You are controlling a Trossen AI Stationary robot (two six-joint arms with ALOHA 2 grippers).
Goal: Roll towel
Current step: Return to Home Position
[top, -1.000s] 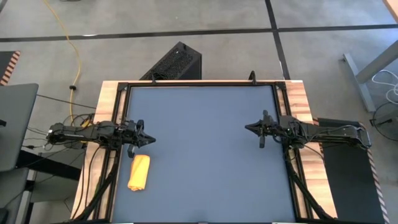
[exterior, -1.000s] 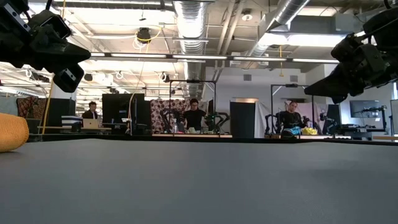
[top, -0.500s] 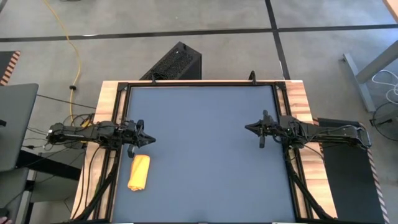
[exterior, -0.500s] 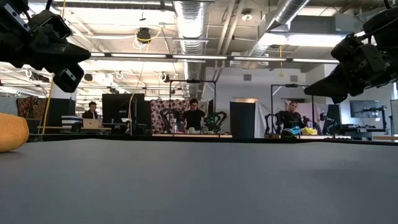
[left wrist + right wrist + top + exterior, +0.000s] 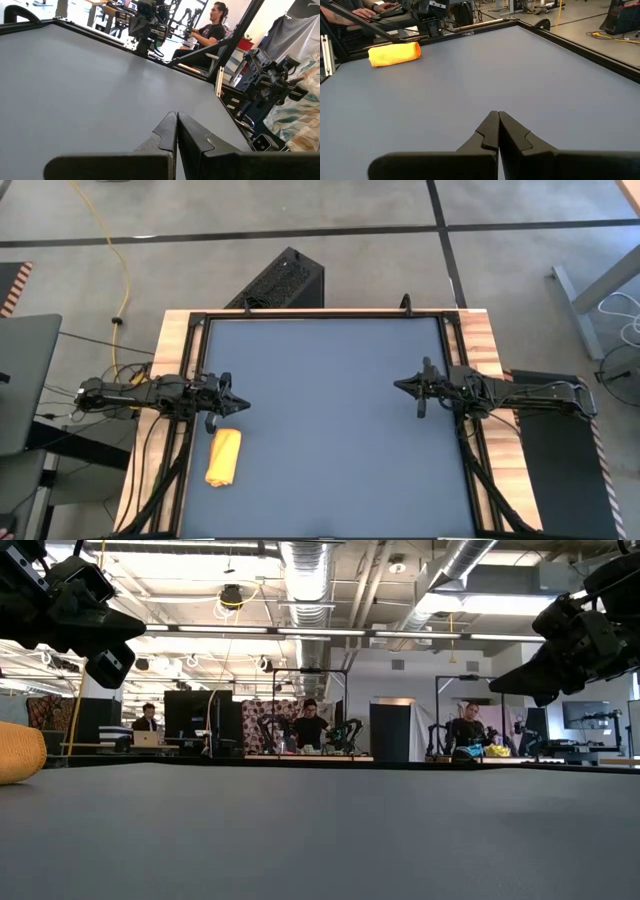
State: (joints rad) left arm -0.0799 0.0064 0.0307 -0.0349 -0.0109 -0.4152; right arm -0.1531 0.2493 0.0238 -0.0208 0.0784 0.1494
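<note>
The yellow-orange towel (image 5: 223, 457) lies rolled up on its side on the dark tabletop near the left edge, toward the near side. It also shows in the right wrist view (image 5: 395, 53) and at the low view's left edge (image 5: 18, 752). My left gripper (image 5: 243, 408) hovers shut above the table, just beyond the roll's far end. My right gripper (image 5: 399, 385) hovers shut near the table's right edge, far from the towel. Both grippers are empty.
The blue-grey tabletop (image 5: 330, 420) has a black raised frame and wooden side strips. A black box (image 5: 283, 282) stands on the floor beyond the far edge. People sit at desks in the room beyond the table (image 5: 312, 725).
</note>
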